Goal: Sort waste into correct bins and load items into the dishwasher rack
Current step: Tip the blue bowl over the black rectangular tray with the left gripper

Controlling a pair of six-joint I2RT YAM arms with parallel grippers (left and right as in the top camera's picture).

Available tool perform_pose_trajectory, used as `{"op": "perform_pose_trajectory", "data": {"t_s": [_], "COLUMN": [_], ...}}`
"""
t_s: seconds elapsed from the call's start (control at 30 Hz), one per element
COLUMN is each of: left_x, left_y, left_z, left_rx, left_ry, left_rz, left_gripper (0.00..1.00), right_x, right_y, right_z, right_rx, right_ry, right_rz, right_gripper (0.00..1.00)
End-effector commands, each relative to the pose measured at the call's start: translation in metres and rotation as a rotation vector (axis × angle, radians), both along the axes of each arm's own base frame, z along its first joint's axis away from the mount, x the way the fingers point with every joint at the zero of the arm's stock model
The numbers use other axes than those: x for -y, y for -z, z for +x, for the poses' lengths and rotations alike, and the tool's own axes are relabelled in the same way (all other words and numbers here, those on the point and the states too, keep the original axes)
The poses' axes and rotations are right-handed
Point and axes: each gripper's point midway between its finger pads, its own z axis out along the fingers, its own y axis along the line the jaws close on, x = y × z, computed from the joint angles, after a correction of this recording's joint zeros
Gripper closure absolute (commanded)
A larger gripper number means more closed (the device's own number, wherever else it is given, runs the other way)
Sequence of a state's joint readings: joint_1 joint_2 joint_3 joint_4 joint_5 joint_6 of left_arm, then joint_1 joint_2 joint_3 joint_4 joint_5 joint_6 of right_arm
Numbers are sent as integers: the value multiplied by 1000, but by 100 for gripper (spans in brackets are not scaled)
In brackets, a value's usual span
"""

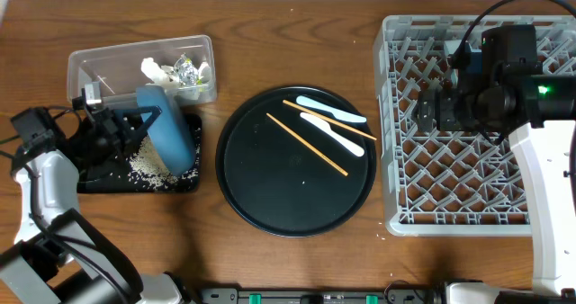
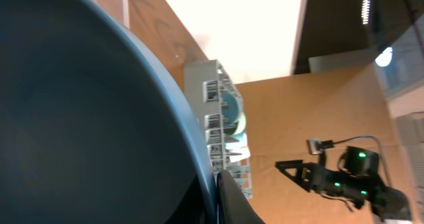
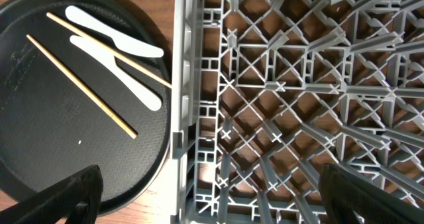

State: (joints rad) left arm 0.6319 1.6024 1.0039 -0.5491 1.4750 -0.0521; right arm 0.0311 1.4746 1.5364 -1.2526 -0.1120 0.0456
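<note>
Pinching the tilted dark blue dish [image 1: 173,138], the left gripper [image 1: 144,120] is holding it over the shallow black tray [image 1: 108,183], where rice grains [image 1: 147,165] are lying. The right gripper [image 1: 436,109], fingers spread wide, is hovering above the dishwasher rack [image 1: 389,160]. Chopsticks [image 1: 308,145] and knives [image 1: 333,115] are lying on the round tray [image 1: 261,196] between them.

left arm [image 1: 38,174], 8 o'clock: white rounded shells, black joints | right arm [image 1: 551,165], 3 o'clock: white link, boxy black wrist, green light [image 1: 543,91], black cable [image 1: 500,5] looping at 1 o'clock | right gripper [image 3: 211,191] fingers [image 3: 63,197]: matte black wedges
</note>
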Motion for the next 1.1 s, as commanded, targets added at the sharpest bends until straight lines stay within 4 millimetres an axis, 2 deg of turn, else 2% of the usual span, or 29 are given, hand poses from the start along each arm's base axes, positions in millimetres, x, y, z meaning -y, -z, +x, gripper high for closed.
{"op": "perform_pose_trajectory", "data": {"t_s": [0.0,0.7,1.07], "left_x": [1,1,7], "left_y": [-16,-16,-39], "left_z": [-3,-3,-11], "left_rx": [72,33,66], "left_ry": [25,20,19], "left_rz": [-58,-90,-66], "left_gripper": [94,94,94], "right_x": [3,8,7], "right_y": [-1,0,0], "right_z": [0,0,0], "right_rx": [1,1,0], "right_ry": [20,30,30], "right_rz": [-2,-26,-26], "right_gripper": [1,1,1]}}
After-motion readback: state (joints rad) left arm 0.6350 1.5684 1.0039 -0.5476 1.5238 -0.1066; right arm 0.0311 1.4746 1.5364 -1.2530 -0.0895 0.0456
